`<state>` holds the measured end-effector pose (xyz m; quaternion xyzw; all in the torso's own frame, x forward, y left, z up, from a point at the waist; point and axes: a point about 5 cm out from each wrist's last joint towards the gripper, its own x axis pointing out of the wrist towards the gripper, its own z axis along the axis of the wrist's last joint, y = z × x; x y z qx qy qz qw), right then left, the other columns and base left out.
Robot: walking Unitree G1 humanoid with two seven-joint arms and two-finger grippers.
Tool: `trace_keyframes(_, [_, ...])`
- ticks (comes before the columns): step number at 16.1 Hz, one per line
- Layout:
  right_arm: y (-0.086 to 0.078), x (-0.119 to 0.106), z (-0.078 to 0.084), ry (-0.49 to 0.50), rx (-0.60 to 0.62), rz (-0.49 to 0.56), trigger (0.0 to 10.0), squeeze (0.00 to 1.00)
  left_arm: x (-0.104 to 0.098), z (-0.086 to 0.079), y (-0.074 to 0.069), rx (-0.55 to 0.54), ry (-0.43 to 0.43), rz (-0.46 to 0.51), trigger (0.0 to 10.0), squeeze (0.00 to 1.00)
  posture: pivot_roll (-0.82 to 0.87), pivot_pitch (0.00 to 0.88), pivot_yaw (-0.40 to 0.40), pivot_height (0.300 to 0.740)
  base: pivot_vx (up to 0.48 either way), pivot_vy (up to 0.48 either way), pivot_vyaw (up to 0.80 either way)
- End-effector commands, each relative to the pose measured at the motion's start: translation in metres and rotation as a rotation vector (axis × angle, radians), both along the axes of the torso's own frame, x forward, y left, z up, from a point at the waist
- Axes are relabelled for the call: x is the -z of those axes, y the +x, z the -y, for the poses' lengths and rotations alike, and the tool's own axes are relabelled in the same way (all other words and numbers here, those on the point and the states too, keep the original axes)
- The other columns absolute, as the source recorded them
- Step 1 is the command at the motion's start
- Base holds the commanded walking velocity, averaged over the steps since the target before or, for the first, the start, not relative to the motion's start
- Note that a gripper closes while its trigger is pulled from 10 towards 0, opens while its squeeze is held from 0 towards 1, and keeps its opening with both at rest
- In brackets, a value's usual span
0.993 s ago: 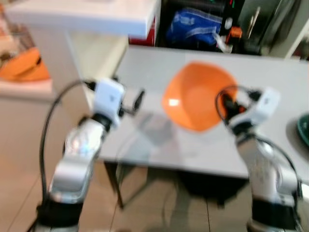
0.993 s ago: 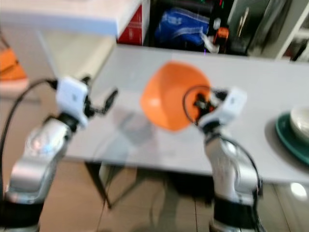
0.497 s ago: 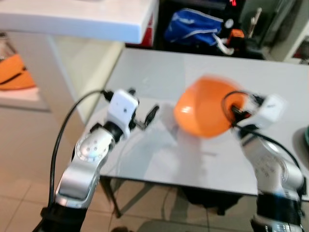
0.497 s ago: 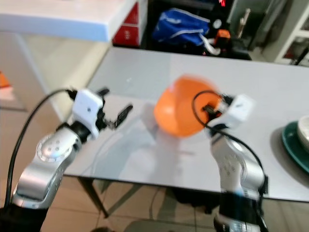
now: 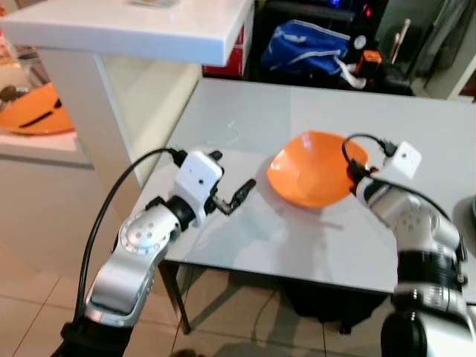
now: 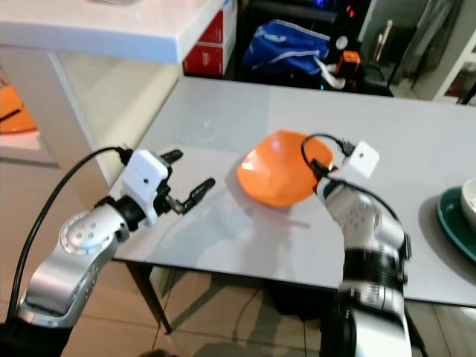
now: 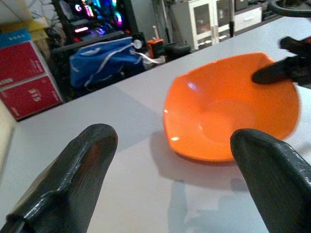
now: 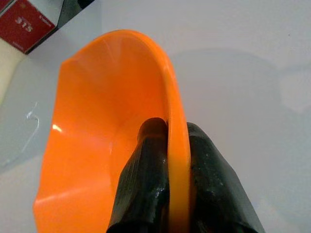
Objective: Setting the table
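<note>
Clamped on the three-o'clock rim of the shallow orange plastic bowl (image 5: 310, 177), the right gripper (image 8: 167, 145) is setting it on the grey table (image 5: 260, 119). Release is called for next. At nine o'clock, the left gripper (image 5: 236, 196) is held wide. A second ago the bowl was tilted higher.

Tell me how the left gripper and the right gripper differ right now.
The right gripper has its jaws shut on the rim of the orange bowl, one finger inside, one outside. The left gripper has its jaws open and holds nothing. The right one is at the bowl's right edge; the left hovers apart, left of the bowl. Both are over the grey table.
</note>
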<state>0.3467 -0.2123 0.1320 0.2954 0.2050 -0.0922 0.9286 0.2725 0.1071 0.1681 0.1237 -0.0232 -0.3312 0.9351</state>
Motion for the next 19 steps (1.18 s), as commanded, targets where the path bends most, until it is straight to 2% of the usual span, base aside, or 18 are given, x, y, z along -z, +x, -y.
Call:
trace_keyframes(1, [0.005, -0.002, 0.006, 0.026, 0.028, 0.005, 10.0, 0.0, -0.004, 0.002, -0.001, 0.016, 0.004, 0.011, 10.0, 0.0, 0.06, 0.0, -0.028, 0.74, 0.0, 0.0, 0.0])
trace_keyframes(4, [0.017, -0.005, 0.007, 0.123, 0.04, -0.007, 10.0, 0.0, -0.003, 0.004, -0.001, 0.044, 0.015, -0.013, 10.0, 0.0, 0.07, 0.0, -0.029, 0.74, 0.0, 0.0, 0.0])
trace_keyframes(8, [0.026, -0.005, 0.005, 0.261, 0.054, -0.026, 10.0, 0.0, 0.005, 0.007, -0.012, 0.121, 0.014, -0.103, 10.0, 0.0, 0.07, 0.0, -0.032, 0.74, 0.0, 0.0, 0.0])
trace_keyframes(11, [0.028, -0.001, 0.007, 0.28, 0.075, -0.033, 10.0, 0.0, 0.005, 0.006, -0.011, 0.116, 0.019, -0.103, 10.0, 0.0, 0.07, 0.0, -0.035, 0.74, 0.0, 0.0, 0.0])
trace_keyframes(14, [0.031, -0.001, 0.014, 0.3, 0.122, 0.006, 10.0, 0.02, 0.004, 0.006, -0.01, 0.108, 0.019, -0.099, 10.0, 0.0, 0.07, 0.0, -0.032, 0.74, 0.0, 0.0, 0.0])
trace_keyframes(15, [0.031, 0.0, 0.014, 0.303, 0.122, 0.005, 10.0, 0.67, 0.004, 0.007, -0.01, 0.109, 0.02, -0.1, 10.0, 0.0, 0.07, 0.0, -0.035, 0.74, 0.0, 0.0, 0.0])
trace_keyframes(16, [0.031, 0.002, 0.014, 0.309, 0.114, 0.002, 10.0, 0.92, 0.004, 0.007, -0.01, 0.108, 0.027, -0.097, 10.0, 0.0, 0.07, 0.0, -0.035, 0.74, 0.0, 0.0, 0.0])
trace_keyframes(17, [0.03, 0.003, 0.014, 0.312, 0.113, -0.001, 10.0, 1.0, 0.004, 0.007, -0.009, 0.105, 0.025, -0.097, 10.0, 0.0, 0.07, 0.0, -0.04, 0.74, 0.0, 0.0, 0.0])
trace_keyframes(19, [0.031, 0.004, 0.013, 0.327, 0.116, -0.002, 10.0, 1.0, 0.004, 0.007, -0.01, 0.101, 0.027, -0.095, 10.0, 0.0, 0.07, 0.0, -0.041, 0.74, 0.0, 0.0, 0.0])
